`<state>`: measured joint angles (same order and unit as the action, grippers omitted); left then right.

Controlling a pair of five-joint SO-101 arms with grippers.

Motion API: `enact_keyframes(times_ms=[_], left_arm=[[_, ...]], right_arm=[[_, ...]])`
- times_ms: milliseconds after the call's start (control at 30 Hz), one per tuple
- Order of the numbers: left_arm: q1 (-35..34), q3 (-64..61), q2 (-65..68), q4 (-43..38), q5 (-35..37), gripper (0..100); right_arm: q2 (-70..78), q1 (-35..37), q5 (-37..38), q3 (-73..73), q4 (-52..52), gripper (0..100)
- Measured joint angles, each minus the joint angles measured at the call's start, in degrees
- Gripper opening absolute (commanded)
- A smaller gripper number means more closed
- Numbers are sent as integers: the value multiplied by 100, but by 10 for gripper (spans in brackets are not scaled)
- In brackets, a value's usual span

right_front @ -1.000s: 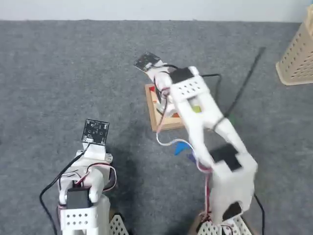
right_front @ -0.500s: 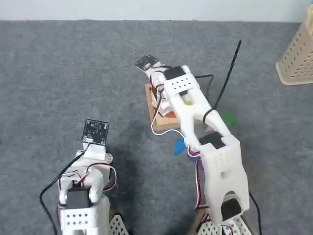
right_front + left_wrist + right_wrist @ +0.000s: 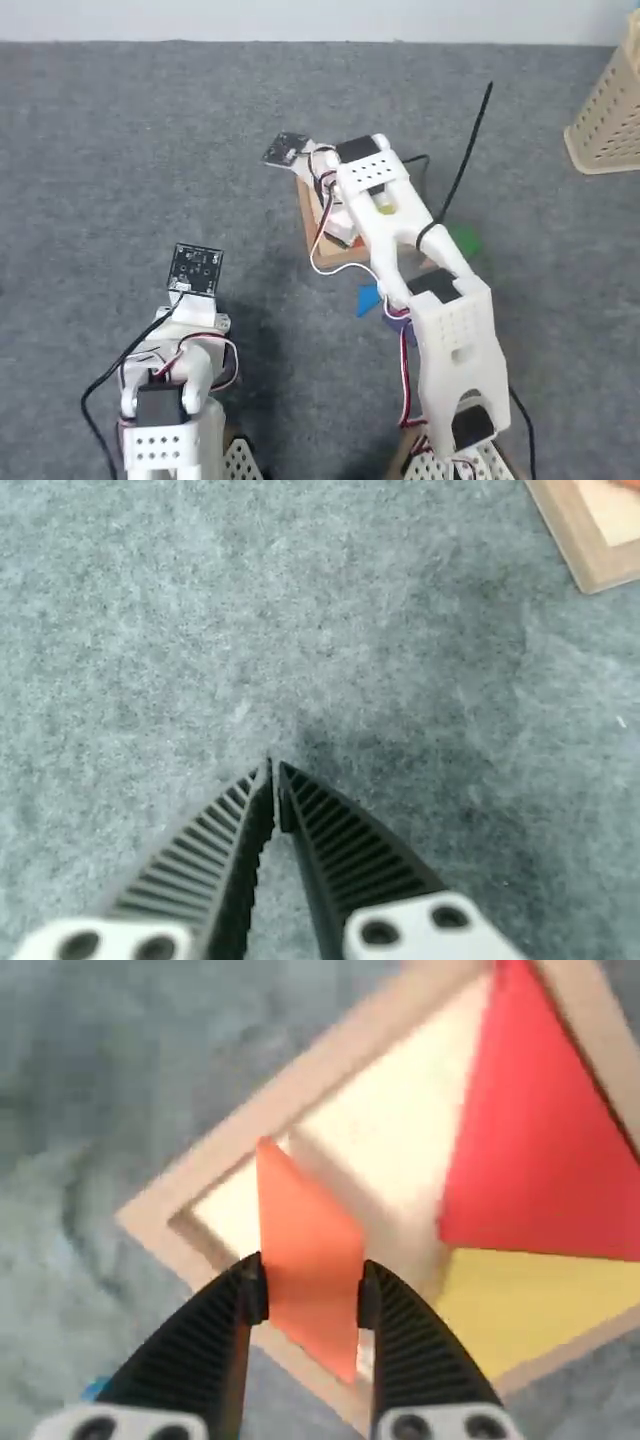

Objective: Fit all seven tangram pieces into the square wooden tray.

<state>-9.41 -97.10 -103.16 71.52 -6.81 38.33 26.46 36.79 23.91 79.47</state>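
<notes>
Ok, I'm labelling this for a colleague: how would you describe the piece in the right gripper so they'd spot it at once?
Find the square wooden tray on the grey carpet. Above its rim the right gripper is shut on an orange piece, seemingly a parallelogram. Unlike the red triangle and yellow piece lying flat in the tray, it is pinched between the black fingers.
</notes>
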Motion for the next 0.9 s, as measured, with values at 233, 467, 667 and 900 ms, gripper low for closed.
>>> enact_keyframes(times_ms=[233, 467, 667, 900], left_arm=[[0, 0, 0, 0, 0, 12], [0, 0, 0, 0, 0, 12], [0, 0, 0, 0, 0, 12], [0, 0, 0, 0, 0, 12]], right_arm=[[0, 35, -2066, 0, -246, 28], [0, 290, -4396, 0, -545, 84], [0, 299, -4422, 0, -545, 261], [0, 299, -4422, 0, -545, 206]])
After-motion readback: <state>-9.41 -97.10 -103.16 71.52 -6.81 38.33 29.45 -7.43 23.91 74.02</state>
